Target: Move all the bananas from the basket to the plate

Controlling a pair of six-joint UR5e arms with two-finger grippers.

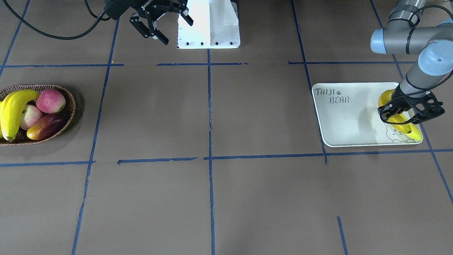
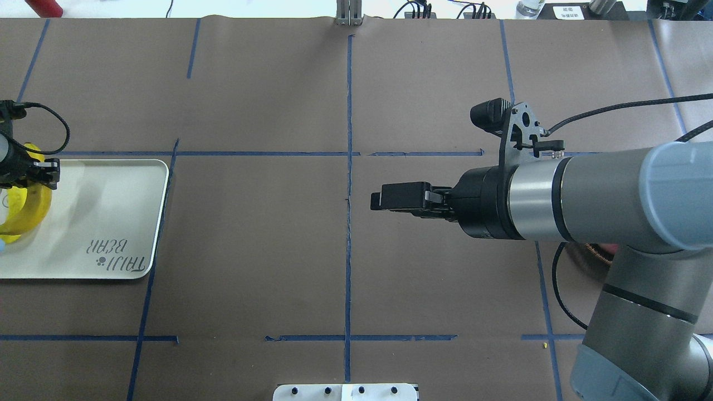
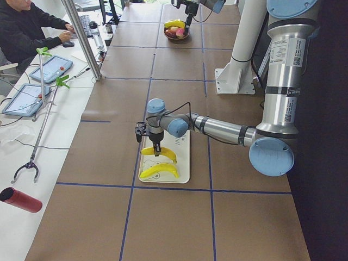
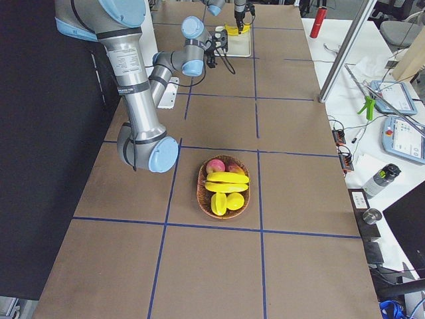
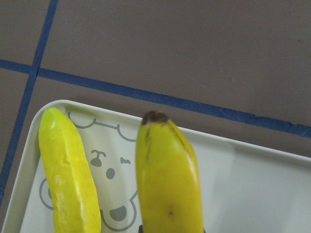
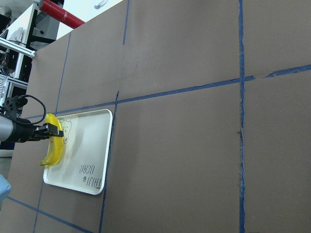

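The plate (image 1: 339, 117) lies on the robot's left side of the table. One banana (image 5: 68, 170) rests on the plate's bear print. My left gripper (image 1: 407, 114) is opening around a second banana (image 5: 167, 179), letting it go on the plate (image 2: 100, 206). Far across the table, the basket (image 1: 67, 117) holds two more bananas (image 1: 16, 109) among other fruit. My right gripper (image 1: 177, 31) hangs open and empty over mid-table near the robot base, well away from the basket.
Red apples (image 1: 50, 100) and a mango (image 1: 45, 129) share the basket. The white base mount (image 1: 208, 24) stands at the table's robot side. A person, tablets and a metal pole (image 3: 81, 38) are along the far bench.
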